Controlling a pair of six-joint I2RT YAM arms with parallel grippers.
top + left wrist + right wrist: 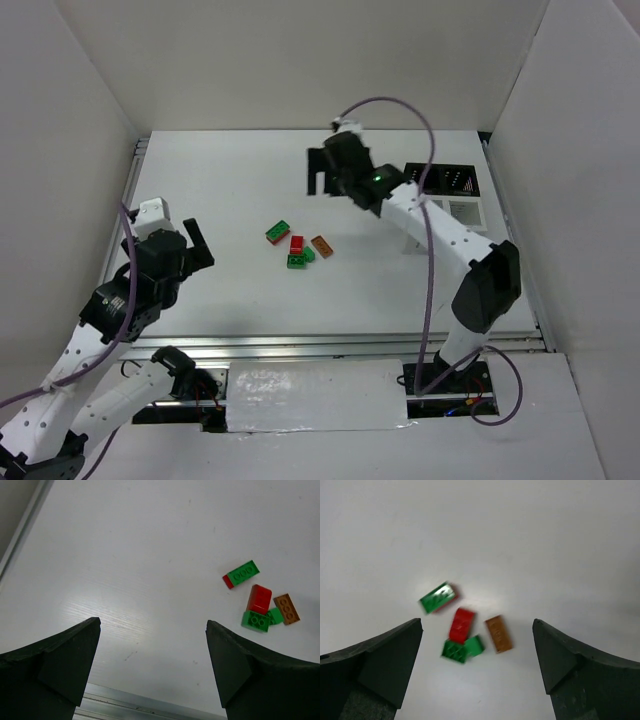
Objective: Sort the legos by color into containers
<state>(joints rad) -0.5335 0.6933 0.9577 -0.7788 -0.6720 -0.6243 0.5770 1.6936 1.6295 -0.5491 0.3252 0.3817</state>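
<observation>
Several legos lie clustered mid-table: a green-on-red brick (277, 232), a red brick (296, 244), a green brick (297, 261) with a small green one (309, 254) against it, and an orange-brown brick (322, 246). My right gripper (318, 185) hangs open and empty above and behind them; its view (477, 622) shows the red brick (462, 625) and orange-brown brick (499, 634) between the fingers, far below. My left gripper (198, 243) is open and empty to the left of the cluster, which shows at the right of its view (152, 622). No purple brick is in view.
A black slatted container (447, 181) stands at the back right, with a white one (468, 213) just in front of it, partly behind my right arm. White walls enclose the table. An aluminium rail (330, 348) runs along the near edge.
</observation>
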